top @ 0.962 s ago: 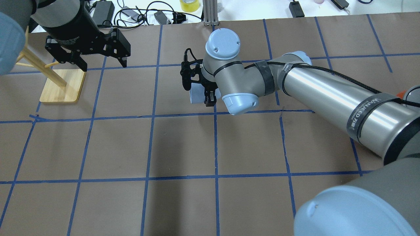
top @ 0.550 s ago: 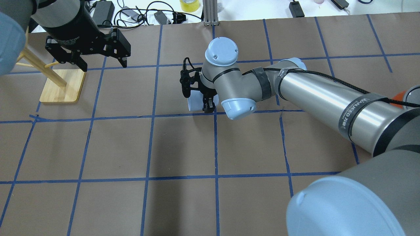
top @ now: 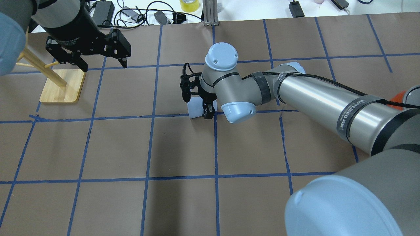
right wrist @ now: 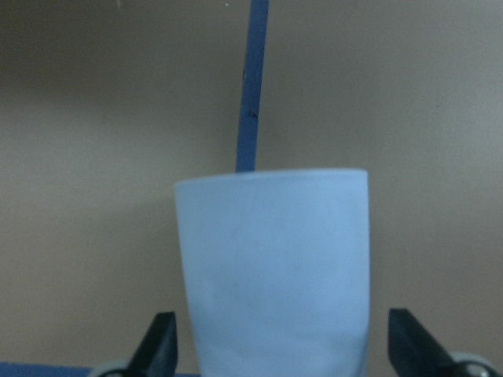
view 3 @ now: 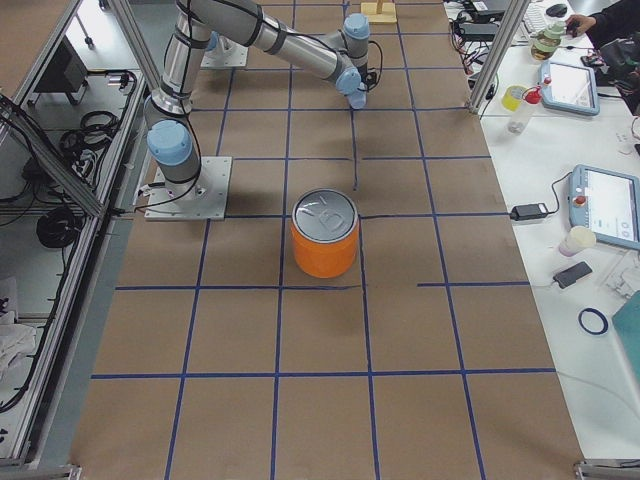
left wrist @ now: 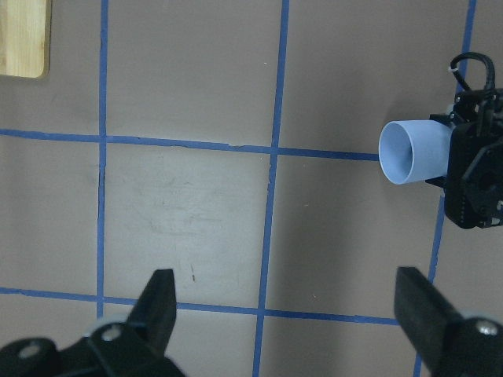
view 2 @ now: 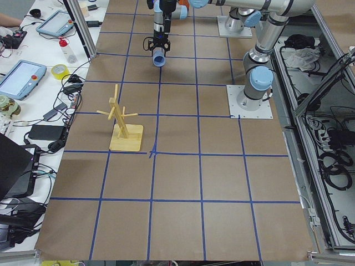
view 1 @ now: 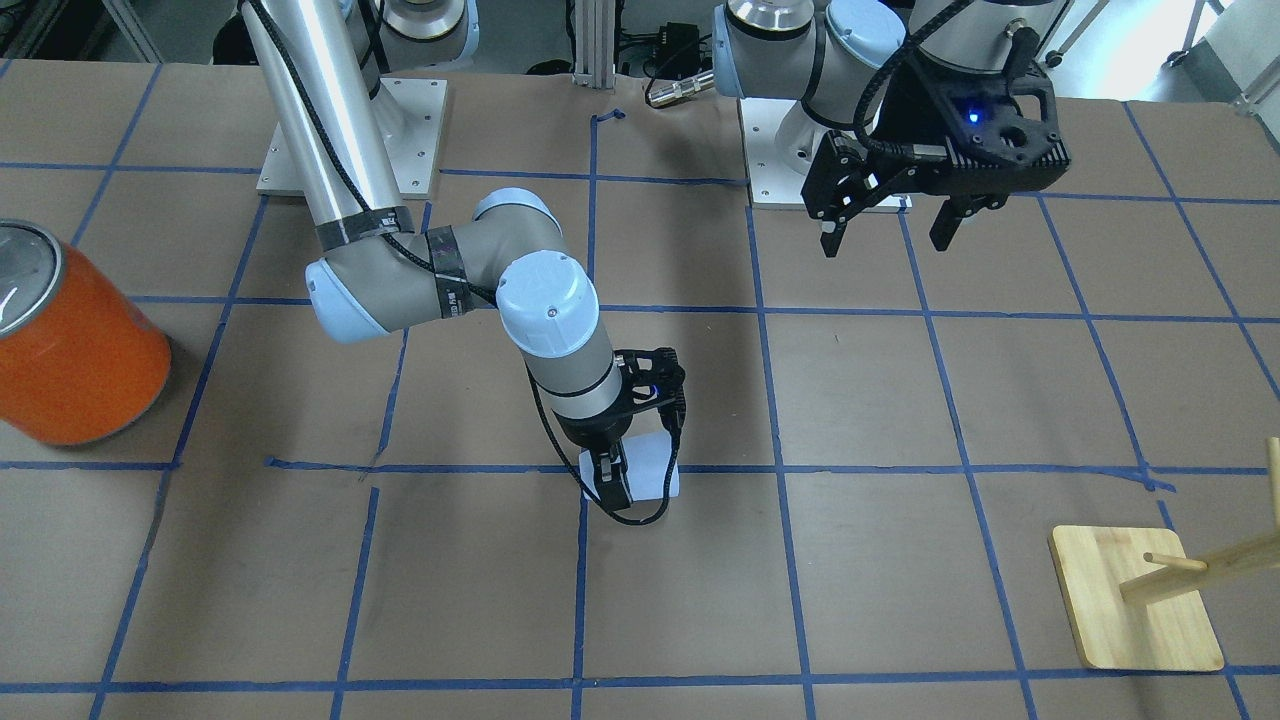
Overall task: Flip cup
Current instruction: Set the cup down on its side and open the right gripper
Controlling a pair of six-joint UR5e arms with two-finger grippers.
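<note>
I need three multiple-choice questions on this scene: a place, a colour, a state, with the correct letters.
1. Where is the large orange can with a silver top?
A. at the robot's right end of the brown table
B. between the arm bases
C. in a gripper

2. Colour of the tape lines?
A. red
B. blue
C. yellow

3. The small pale blue plastic cup is:
A. upright
B. sideways in the right gripper
C. upside down

1 A: it stands nearest the right-end camera.
2 B: the grid is blue in every view.
3 B: the left wrist view shows its mouth pointing sideways, base in that gripper.
</note>
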